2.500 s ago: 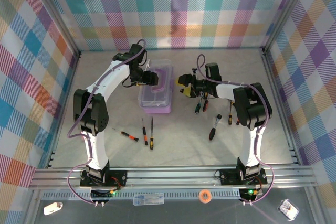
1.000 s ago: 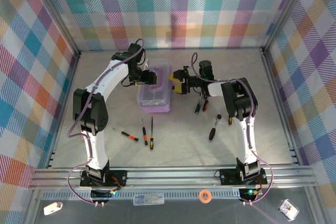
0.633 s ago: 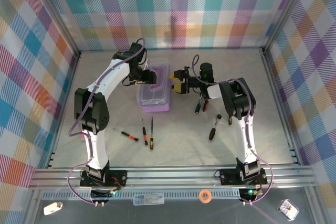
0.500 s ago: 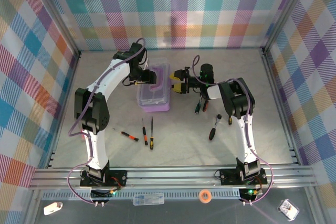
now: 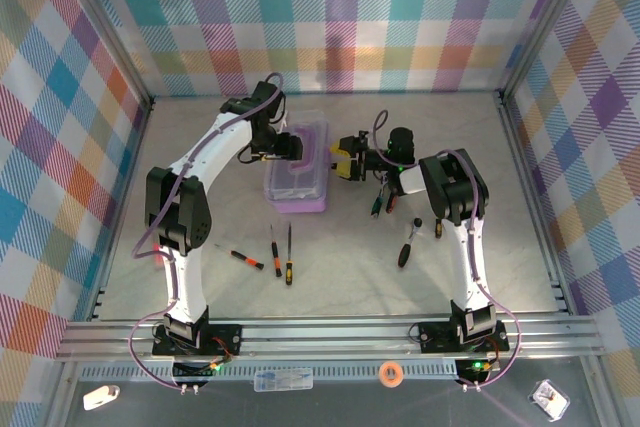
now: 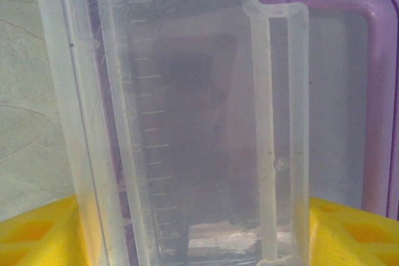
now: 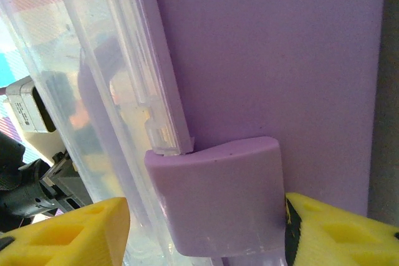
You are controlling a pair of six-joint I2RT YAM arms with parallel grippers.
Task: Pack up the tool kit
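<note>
Plastic case (image 5: 296,203), likely light, brittle (squeeze gently); left pincer (image 6: 196,235) clamps clear lid (image 6: 187,91); lilac latch (image 7: 215,197), the sensible hold, between right pincer's (image 7: 206,228) parted fingers (image 7: 336,228).

Looking down from above, you see a pale grey, stone-patterned bench (image 5: 340,287) inside a booth. The back wall (image 5: 330,7), left wall (image 5: 50,147) and right wall (image 5: 600,147) are hung with pastel plaid in pink, teal, orange and purple. Slanting aluminium posts (image 5: 110,37) mark the booth's corners, and an aluminium rail (image 5: 330,332) runs across the bench's near edge. In front of the rail, a dark ledge (image 5: 330,402) carries an orange ring of tape (image 5: 391,374), a clear flat rectangle (image 5: 283,379), a small white object (image 5: 100,397) at far left and a pale item (image 5: 549,399) at far right. Your left wrist camera catches a strip of faintly scratched grey bench along its left edge.
</note>
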